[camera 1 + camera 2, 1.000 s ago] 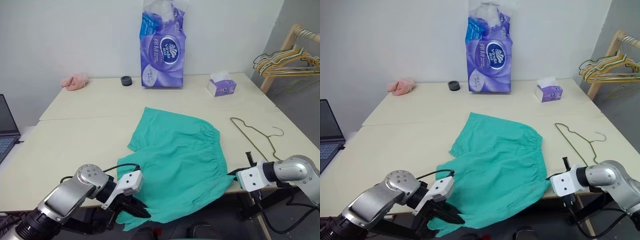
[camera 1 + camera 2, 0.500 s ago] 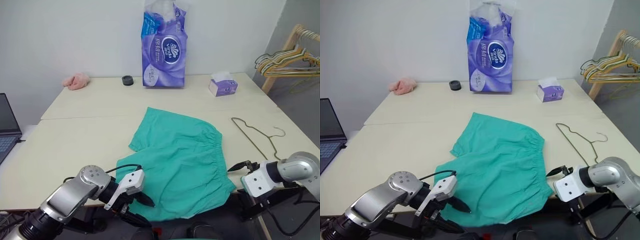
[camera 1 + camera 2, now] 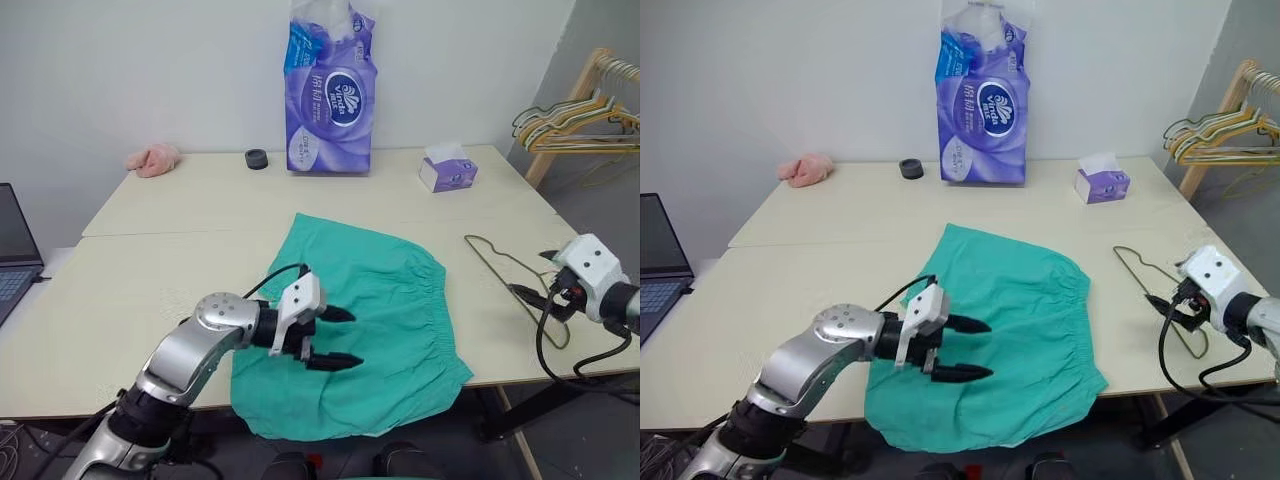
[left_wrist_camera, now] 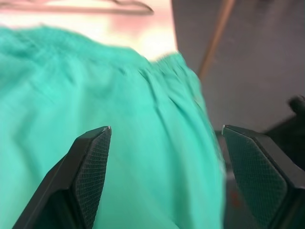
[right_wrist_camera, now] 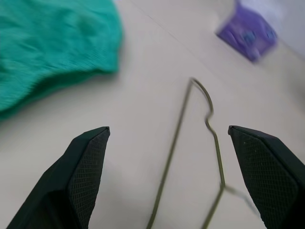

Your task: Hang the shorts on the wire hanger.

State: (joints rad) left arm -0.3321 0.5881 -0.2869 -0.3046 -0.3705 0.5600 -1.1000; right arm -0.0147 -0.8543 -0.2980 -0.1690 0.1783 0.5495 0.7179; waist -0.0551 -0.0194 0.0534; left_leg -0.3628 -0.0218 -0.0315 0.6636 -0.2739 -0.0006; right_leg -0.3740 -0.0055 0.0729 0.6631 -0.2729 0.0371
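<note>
The right gripper (image 5: 167, 181) has its two black fingers (image 5: 88, 176) spread wide with nothing between them; each shows a cross-hatched inner pad; between them lies the pale beige table (image 5: 119, 124); the wire hanger (image 5: 183, 121) lies flat on it at about six o'clock from the centre, a thin olive-bronze wire with its bend near the middle and two strands running toward the fingers; the shorts (image 5: 47, 43) spread teal-green at ten o'clock, rounded edge resting on the tabletop, apart from the hanger; a purple tissue box (image 5: 248, 31) stands at two o'clock, blurred, well apart from the shorts.
</note>
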